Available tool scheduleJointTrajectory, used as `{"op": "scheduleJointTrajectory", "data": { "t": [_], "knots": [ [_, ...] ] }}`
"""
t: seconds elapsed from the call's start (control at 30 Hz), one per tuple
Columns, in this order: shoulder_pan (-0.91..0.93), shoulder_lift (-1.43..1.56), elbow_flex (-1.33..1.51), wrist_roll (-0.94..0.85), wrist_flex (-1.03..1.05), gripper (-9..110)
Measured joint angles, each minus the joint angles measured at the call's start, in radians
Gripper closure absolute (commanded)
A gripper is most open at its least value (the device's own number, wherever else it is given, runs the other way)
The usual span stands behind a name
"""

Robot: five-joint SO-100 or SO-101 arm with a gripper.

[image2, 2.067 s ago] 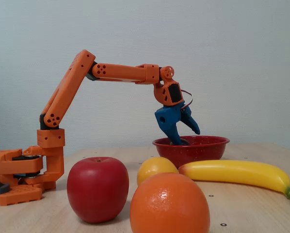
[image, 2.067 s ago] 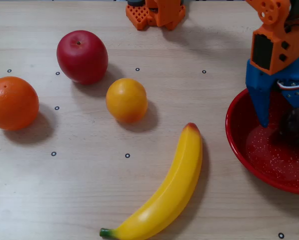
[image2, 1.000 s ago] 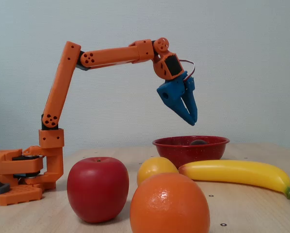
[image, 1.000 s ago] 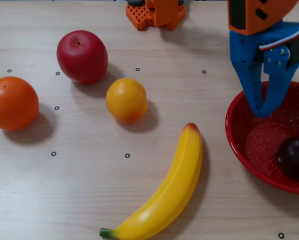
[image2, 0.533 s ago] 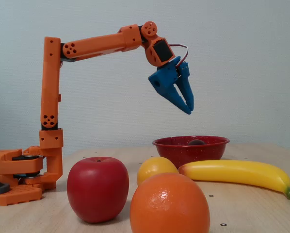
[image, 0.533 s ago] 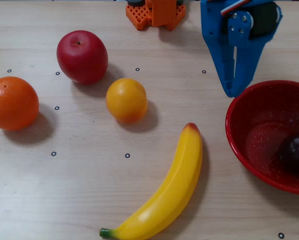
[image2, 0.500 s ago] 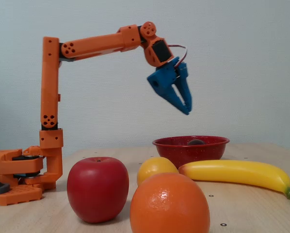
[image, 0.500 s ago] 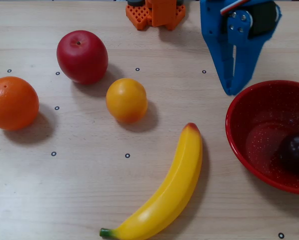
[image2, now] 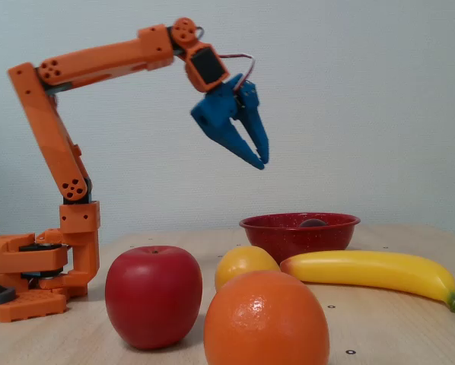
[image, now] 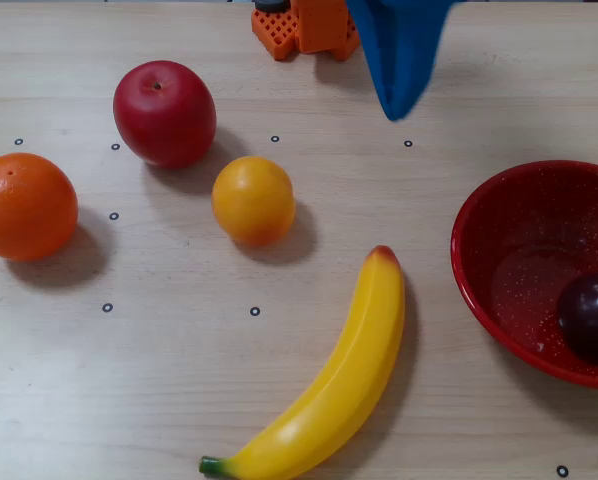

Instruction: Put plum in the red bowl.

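1. Plum: dark purple-maroon, lying inside the red bowl toward its 4 o'clock wall in the overhead view; in the fixed view only its top shows above the rim.
2. Red bowl: speckled interior, at the 3 o'clock edge of the overhead view, cut off by the frame on its right; bare wood lies along its 9 o'clock rim.
3. Pincer: blue, raised high above the worktop, empty, fingers drawn nearly together at the tips; well apart from the bowl. In the overhead view it enters at 12 o'clock.
4. Banana: just beside the bowl at its 9 o'clock, running to the 6 o'clock edge.
5. Yellow-orange citrus fruit: centre-left, with open wood between it and the bowl.
6. Red apple: at 10 o'clock from the citrus fruit.
7. Orange: at the 9 o'clock edge.
8. Arm base: orange, at the 12 o'clock edge.
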Motion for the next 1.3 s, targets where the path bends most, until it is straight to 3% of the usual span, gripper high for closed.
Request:
{"op": "scheduleJointTrajectory", "data": {
  "t": [0.57, 1.3],
  "knots": [
    [0.207, 0.410, 0.299, -0.006, 0.034, 102],
    [0.227, 1.071, 0.822, -0.028, 0.097, 102]
  ]
}}
